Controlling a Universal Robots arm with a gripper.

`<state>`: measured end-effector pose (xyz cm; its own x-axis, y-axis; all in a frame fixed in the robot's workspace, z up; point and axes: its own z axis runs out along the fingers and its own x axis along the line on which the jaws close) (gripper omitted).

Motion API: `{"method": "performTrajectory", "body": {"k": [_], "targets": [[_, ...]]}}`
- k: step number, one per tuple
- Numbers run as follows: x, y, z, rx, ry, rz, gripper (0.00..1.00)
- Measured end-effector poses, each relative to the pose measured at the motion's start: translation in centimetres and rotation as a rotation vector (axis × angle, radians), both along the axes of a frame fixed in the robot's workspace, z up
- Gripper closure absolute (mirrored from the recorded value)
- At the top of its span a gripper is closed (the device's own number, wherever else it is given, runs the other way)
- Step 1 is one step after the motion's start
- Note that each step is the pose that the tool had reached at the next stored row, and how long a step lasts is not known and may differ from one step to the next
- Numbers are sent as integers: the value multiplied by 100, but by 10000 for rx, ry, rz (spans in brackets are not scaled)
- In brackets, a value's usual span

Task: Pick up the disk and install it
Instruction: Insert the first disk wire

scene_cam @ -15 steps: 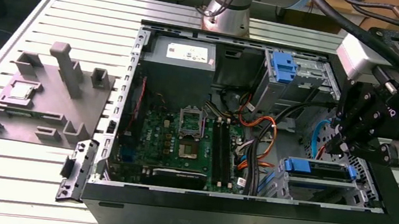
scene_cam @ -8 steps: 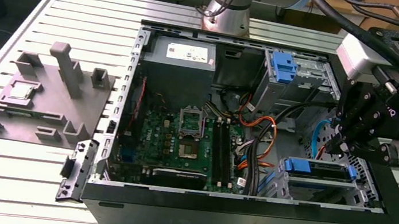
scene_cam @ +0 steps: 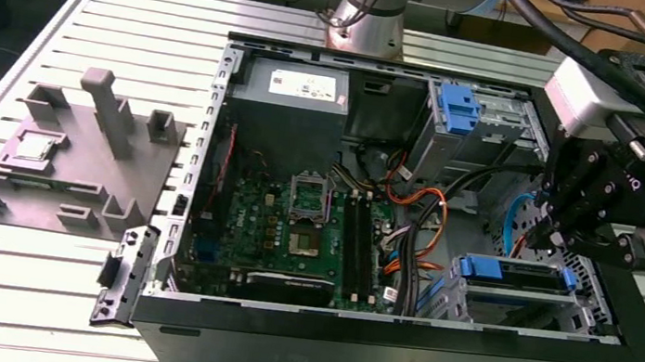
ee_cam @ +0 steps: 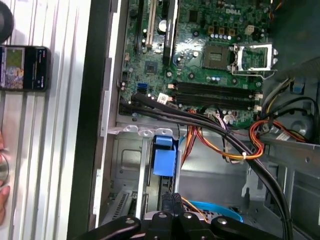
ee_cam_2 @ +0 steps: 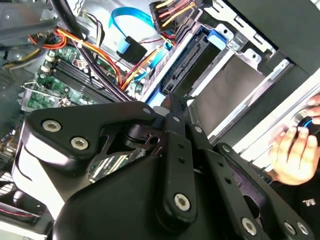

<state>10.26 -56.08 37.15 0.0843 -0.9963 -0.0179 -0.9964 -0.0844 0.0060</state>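
Well apart from tool (scene_cam: 556,238), toward the exterior view's left: grey fixture (scene_cam: 76,153) on slatted counter (scene_cam: 9,289). Nearer tool: open computer case (scene_cam: 399,361) with motherboard (scene_cam: 278,231) lying flat inside. Just below tool: disk (scene_cam: 514,274), seated in drive cage (scene_cam: 591,305) at case corner, blue rail on top, apart from tool. Tool state: tips together, gripping nothing. Hangs above cage, pointing down into case. In the second wrist view, beyond case wall from tool: a person's hand (ee_cam_2: 292,150) at a round button (ee_cam_2: 305,120).
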Motion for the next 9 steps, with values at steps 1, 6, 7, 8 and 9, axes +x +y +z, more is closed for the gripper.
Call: {"method": "performTrajectory", "body": {"k": [1,6,7,8,9], "targets": [[23,3,-3,0,3,2,90],[142,41,-10,0,36,1,90],[157,52,-9,-4,39,0,90],[173,63,-11,-7,42,1,90],[191,75,-11,-13,44,1,90]]}}
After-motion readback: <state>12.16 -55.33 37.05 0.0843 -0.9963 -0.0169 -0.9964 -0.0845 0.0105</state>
